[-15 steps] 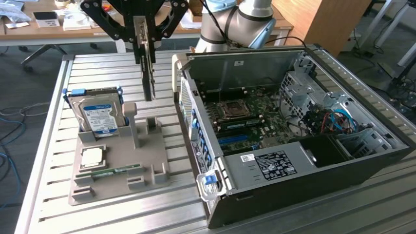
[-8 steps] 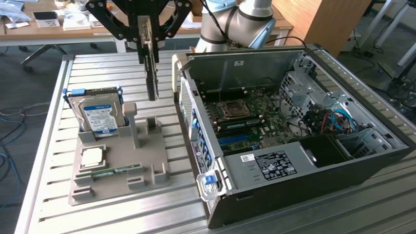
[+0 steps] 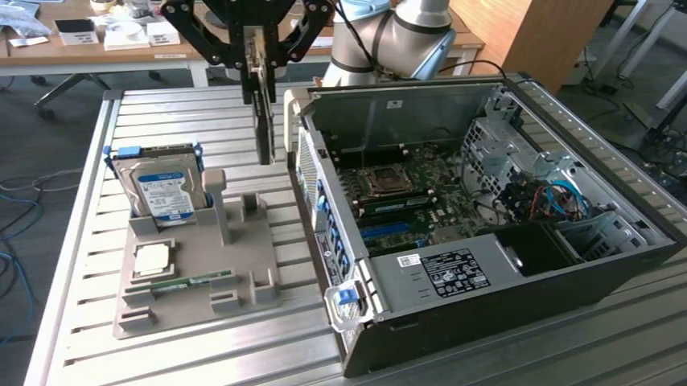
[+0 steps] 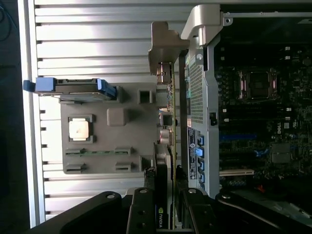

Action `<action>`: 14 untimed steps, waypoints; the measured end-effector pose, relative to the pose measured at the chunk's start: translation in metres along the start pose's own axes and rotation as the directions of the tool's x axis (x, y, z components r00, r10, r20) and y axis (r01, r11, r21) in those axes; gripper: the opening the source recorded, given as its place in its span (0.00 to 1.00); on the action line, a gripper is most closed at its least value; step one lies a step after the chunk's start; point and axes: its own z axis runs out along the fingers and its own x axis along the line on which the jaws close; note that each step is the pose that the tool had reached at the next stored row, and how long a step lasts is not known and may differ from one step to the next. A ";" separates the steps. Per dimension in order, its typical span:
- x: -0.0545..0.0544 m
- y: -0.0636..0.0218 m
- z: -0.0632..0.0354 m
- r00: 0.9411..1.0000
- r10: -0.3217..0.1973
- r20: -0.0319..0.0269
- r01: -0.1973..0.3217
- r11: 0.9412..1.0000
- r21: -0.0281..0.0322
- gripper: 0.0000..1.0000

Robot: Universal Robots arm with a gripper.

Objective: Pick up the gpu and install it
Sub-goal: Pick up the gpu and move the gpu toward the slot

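The gpu [image 3: 264, 121] hangs upright and edge-on in the air, over the table strip between the grey holder and the open computer case. My gripper [image 3: 261, 76] is shut on its upper part. In the wrist view the gpu [image 4: 170, 100] runs away from my gripper [image 4: 165, 183] as a thin green board edge. Its silver end bracket [image 4: 163, 46] is at the far end, close beside the case's rear wall [image 4: 197, 97]. The black cooler side shows between the fingers [image 4: 146, 204]. The card is outside the case, above table level.
The open case [image 3: 601, 265] lies on its side with the motherboard [image 3: 419, 185] exposed. On the exterior view's left, the grey holder [image 3: 247, 293] carries a hard drive [image 3: 161, 189], a CPU [image 3: 153, 259] and a memory stick [image 3: 193, 283]. The slatted metal table [image 3: 193, 112] extends behind.
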 end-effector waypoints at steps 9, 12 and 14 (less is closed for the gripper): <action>-0.014 0.0008 0.0003 1.000 0.000 0.000 0.000 1.000 -0.001 0.27; -0.020 0.0011 0.0005 1.000 0.000 0.000 0.000 1.000 -0.002 0.27; -0.023 0.0013 0.0006 1.000 0.000 0.000 0.000 1.000 -0.002 0.27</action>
